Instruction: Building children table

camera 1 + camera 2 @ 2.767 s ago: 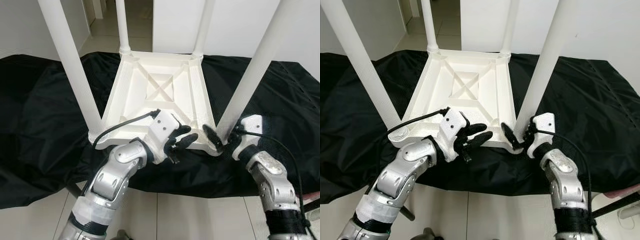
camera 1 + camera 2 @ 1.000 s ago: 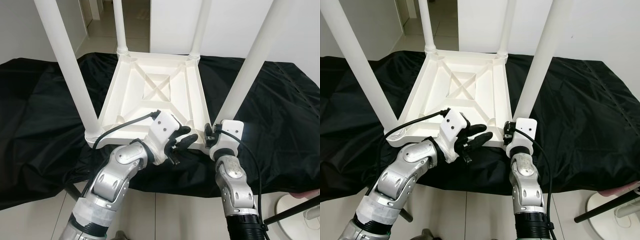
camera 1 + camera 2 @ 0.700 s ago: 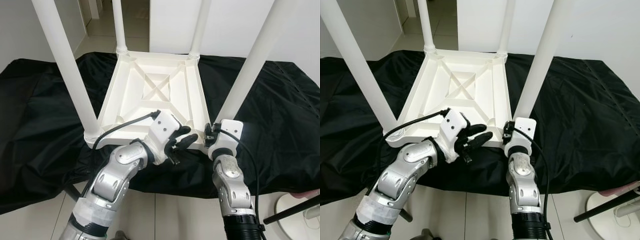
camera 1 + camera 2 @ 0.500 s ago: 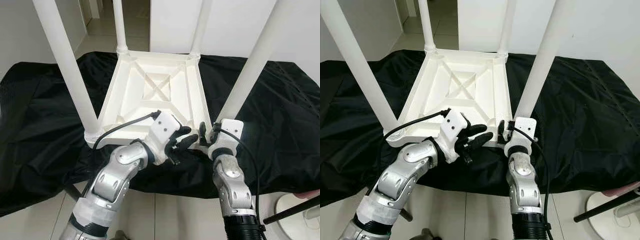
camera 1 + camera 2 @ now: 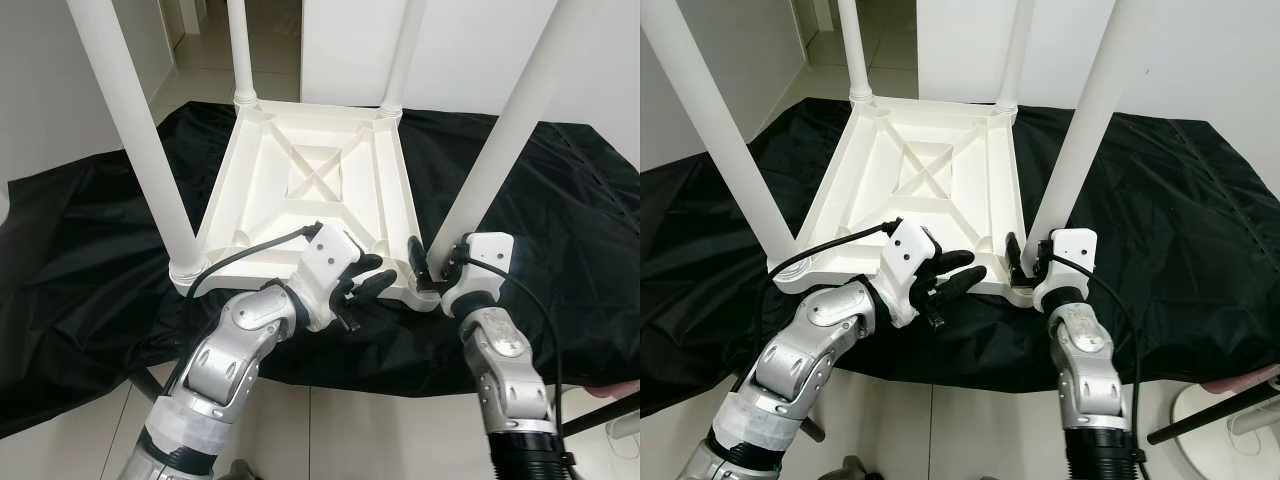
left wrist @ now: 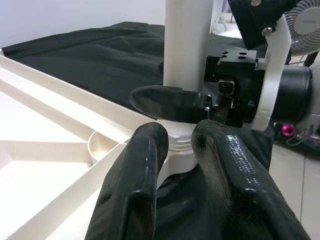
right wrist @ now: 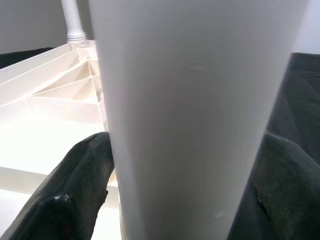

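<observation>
A white children's table [image 5: 310,180] lies upside down on a black cloth, its legs pointing up. My right gripper [image 5: 440,270] is at the base of the near right leg [image 5: 500,150]. In the right wrist view that leg [image 7: 195,125] stands between the two fingers [image 7: 75,190], which are open on either side of it. My left gripper [image 5: 372,275] hovers at the table's near edge, just left of that corner, fingers [image 6: 135,185] slightly apart and holding nothing.
The black cloth [image 5: 90,260] covers the work surface, with tiled floor [image 5: 370,430] below its near edge. The near left leg [image 5: 140,140] and a far leg [image 5: 240,50] stand tall. A white stand base [image 5: 1230,420] sits on the floor at the right.
My right wrist and forearm have swung from the front of the near right leg round to its right side, staying at its base. The left arm has held still.
</observation>
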`<state>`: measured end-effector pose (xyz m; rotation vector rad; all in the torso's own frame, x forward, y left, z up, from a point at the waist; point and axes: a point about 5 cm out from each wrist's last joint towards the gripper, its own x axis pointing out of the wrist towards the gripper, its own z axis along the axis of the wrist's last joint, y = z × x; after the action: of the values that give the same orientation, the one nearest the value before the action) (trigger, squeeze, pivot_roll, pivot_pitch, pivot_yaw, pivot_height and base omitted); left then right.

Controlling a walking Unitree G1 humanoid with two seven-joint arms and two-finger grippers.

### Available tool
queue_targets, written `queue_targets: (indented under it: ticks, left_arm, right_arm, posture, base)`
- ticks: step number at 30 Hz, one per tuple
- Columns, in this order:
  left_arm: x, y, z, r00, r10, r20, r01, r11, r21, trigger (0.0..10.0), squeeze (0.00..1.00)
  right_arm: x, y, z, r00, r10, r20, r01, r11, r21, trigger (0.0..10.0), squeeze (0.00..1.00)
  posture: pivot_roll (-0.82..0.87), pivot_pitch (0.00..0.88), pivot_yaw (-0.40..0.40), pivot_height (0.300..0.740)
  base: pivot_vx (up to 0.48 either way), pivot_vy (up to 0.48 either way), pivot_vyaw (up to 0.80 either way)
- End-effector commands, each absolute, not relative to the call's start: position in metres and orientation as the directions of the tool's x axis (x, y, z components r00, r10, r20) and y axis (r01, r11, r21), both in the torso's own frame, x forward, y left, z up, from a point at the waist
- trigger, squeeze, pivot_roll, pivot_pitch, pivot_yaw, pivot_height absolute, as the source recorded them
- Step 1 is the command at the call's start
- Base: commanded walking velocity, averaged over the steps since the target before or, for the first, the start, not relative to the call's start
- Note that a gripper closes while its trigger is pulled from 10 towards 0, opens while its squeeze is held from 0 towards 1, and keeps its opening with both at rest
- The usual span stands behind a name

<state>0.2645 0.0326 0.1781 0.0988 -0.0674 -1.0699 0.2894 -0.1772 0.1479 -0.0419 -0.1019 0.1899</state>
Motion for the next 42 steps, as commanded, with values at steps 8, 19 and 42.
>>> queue_targets:
  ticks: [8, 19, 42]
  left_arm:
    - [0.265, 0.033, 0.177, 0.497, -0.867, -0.005, 0.858, 0.491, 0.151, 10.0, 0.0]
    - [0.265, 0.032, 0.179, 0.495, -0.869, -0.003, 0.859, 0.489, 0.151, 10.0, 0.0]
    - [0.263, 0.033, 0.179, 0.498, -0.867, -0.001, 0.857, 0.493, 0.147, 10.0, 0.0]
  right_arm:
    - [0.299, -0.183, 0.137, 0.848, 0.53, -0.016, -0.525, 0.834, -0.168, 10.0, 0.0]
    - [0.317, -0.199, 0.127, 0.829, 0.548, -0.112, -0.558, 0.798, -0.228, 0.0, 0.0]
    - [0.321, -0.194, 0.119, 0.947, 0.315, -0.067, -0.321, 0.936, -0.142, 10.0, 0.0]
  posture:
    - [-0.02, 0.0, 0.003, 0.74]
    - [-0.01, 0.0, 0.001, 0.74]
    - [-0.01, 0.005, -0.001, 0.74]
  base:
    - [0.0, 0.0, 0.0]
    - [0.0, 0.0, 0.0]
    - [0.0, 0.0, 0.0]
